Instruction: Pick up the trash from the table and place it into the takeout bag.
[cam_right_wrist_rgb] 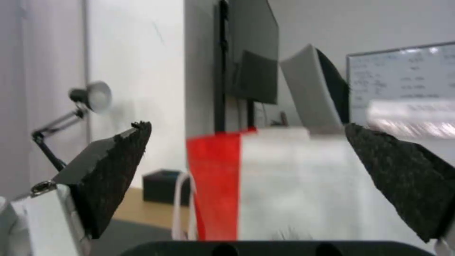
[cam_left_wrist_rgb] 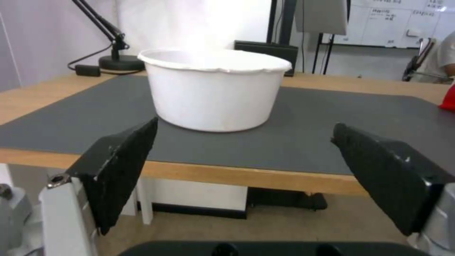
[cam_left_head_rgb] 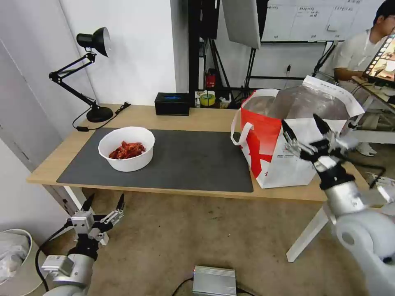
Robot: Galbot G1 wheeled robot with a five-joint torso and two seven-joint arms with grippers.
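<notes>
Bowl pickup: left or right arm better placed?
Left, probably. The left gripper is open in front of the table edge, facing the bowl. The right gripper, also open, is raised in front of the bag, far from the bowl.

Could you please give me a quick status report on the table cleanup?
Left gripper open, empty, in front of table edge. Right gripper open, empty, before takeout bag. White bowl of red shells on mat, nothing blocking.

White bowl (cam_left_head_rgb: 126, 153) of red shells on dark grey mat (cam_left_head_rgb: 193, 162); red-and-white takeout bag (cam_left_head_rgb: 284, 156), silver-lined.
</notes>
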